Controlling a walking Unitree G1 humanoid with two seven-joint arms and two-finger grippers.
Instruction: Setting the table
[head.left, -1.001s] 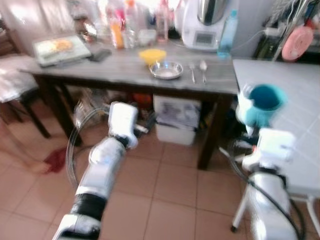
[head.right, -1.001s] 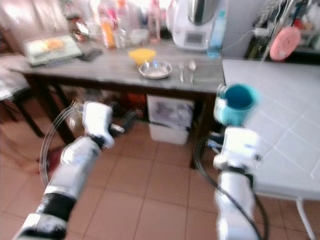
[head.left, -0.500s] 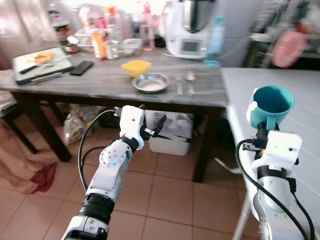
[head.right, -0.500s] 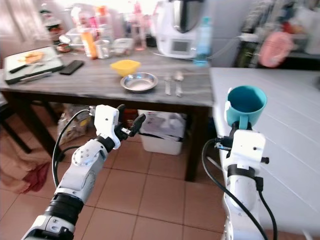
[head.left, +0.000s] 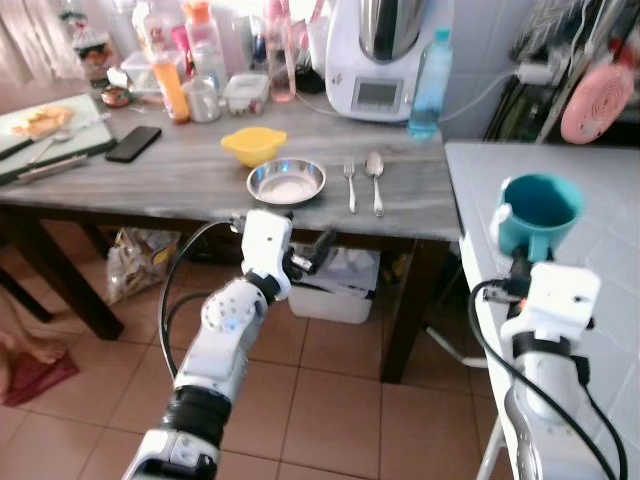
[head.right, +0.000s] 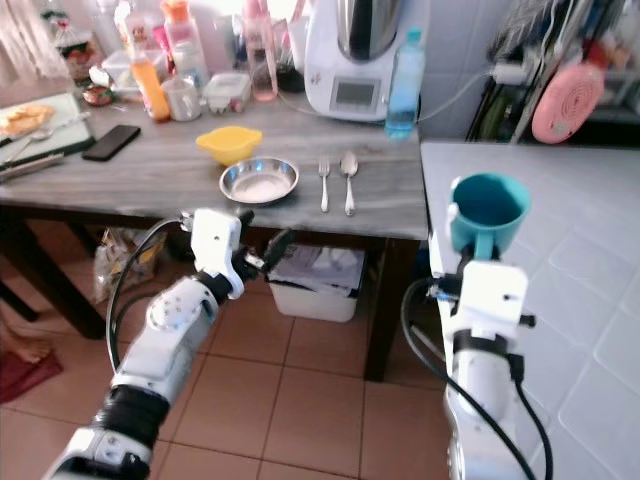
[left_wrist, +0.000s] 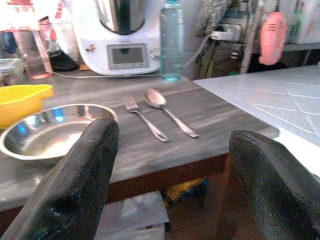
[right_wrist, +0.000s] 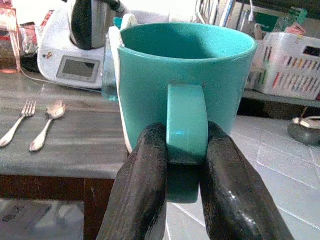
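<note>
Right wrist view: teal mug (right_wrist: 185, 75) upright, handle pinched

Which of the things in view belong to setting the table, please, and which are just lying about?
Belong to the job:
teal mug, held by its handle in the right gripper
steel bowl
fork
spoon
yellow bowl

Lying about:
phone
cutting board
water bottle
kitchen machine

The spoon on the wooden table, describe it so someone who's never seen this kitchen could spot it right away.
Start at the dark wooden table with the big white kitchen machine at its back. Forward of that machine, near the table's right end, two pieces of cutlery lie side by side, right of a steel bowl. The spoon is the right-hand one, with a rounded bowl end; its neighbour, the fork, has tines.
</note>
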